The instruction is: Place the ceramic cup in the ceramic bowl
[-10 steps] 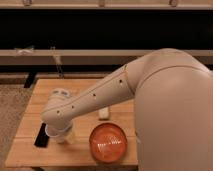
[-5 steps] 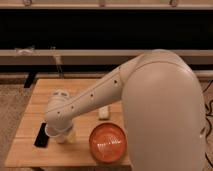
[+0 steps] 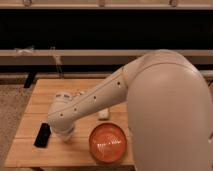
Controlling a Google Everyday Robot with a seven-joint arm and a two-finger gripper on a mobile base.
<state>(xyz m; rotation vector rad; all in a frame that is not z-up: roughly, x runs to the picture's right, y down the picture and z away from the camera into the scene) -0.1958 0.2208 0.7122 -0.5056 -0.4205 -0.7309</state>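
Camera view: the gripper (image 3: pixel 65 135) sits low over the wooden table (image 3: pixel 30 150), masked by its own wrist; whether it is open or holding anything cannot be told. The ceramic bowl (image 3: pixel 107 143) lies at its 3 o'clock and a black flat object (image 3: pixel 42 135) at its 9 o'clock. A white block (image 3: pixel 103 114) lies at the bowl's 12 o'clock. The ceramic cup is indistinguishable beneath the wrist.

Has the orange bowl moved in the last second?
No. The orange ceramic bowl stays by the front edge of the table; the gripper hangs between it and the black device.

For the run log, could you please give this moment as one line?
gripper: low over table, left of bowl | bowl: empty | cup: hidden from view | placing: not done
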